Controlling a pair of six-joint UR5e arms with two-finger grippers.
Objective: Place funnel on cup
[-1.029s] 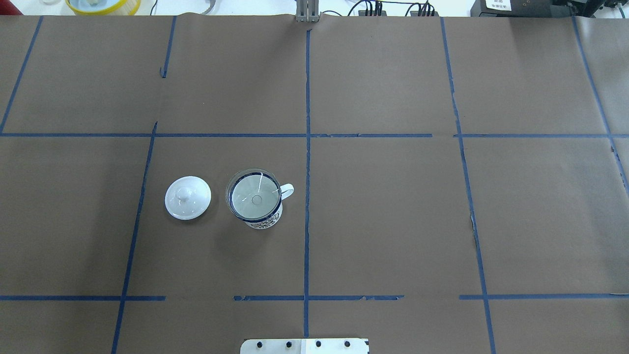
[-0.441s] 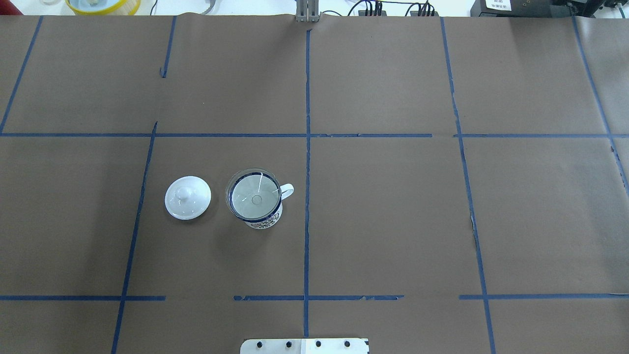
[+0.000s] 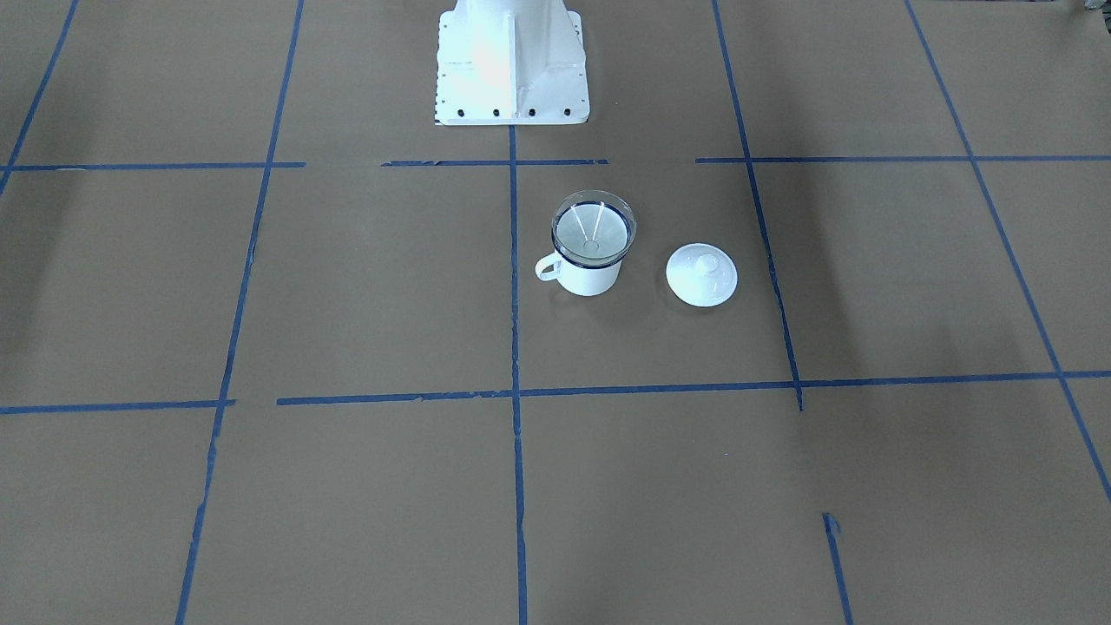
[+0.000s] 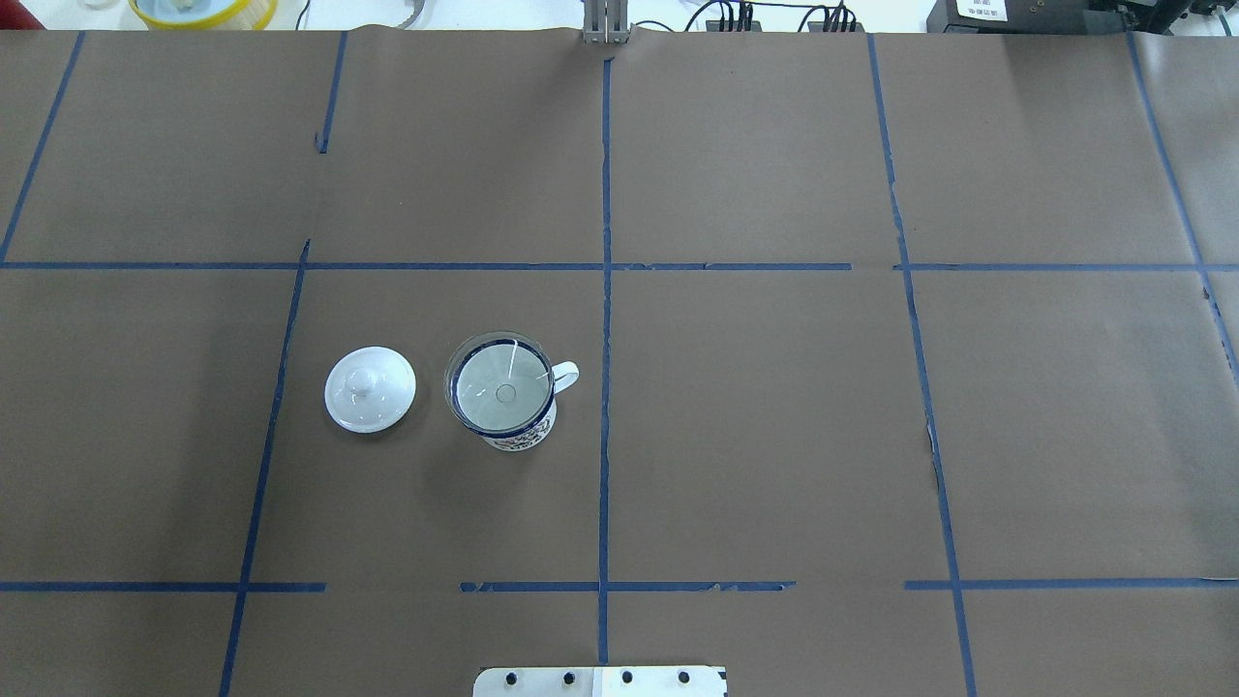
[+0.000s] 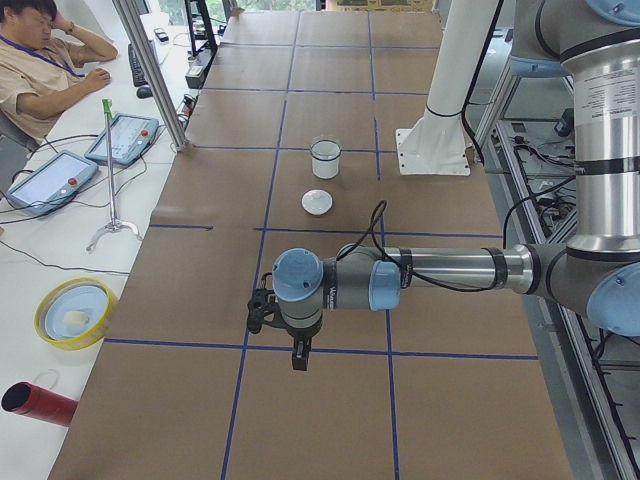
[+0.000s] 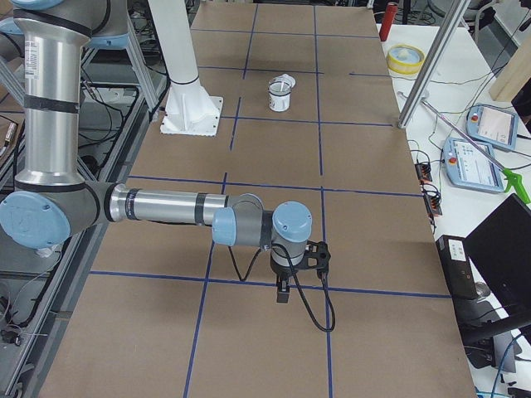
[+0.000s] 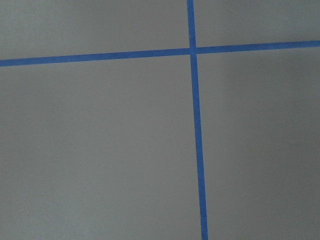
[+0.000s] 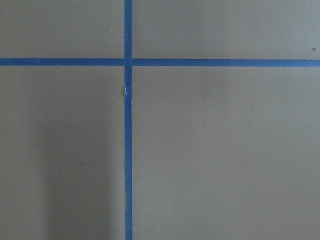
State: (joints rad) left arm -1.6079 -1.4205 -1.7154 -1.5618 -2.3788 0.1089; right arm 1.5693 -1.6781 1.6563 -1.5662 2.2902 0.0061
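Observation:
The white mug with a dark blue rim (image 4: 521, 433) stands left of the table's middle line, handle to the right. The clear funnel (image 4: 499, 388) sits in its mouth, cone up, spout down inside. Both also show in the front view, mug (image 3: 590, 278) and funnel (image 3: 594, 231), and far off in the side views (image 5: 325, 163) (image 6: 280, 101). My left gripper (image 5: 296, 358) hangs over bare table far from the mug. My right gripper (image 6: 283, 293) hangs likewise at the other end. I cannot tell whether either is open. Both wrist views show only paper and tape.
A round white knobbed lid (image 4: 370, 389) lies left of the mug. The robot's base plate (image 4: 600, 681) is at the near edge. A yellow bowl (image 5: 73, 312), a red cylinder (image 5: 35, 402), teach pendants and a seated operator (image 5: 40, 60) are beside the table.

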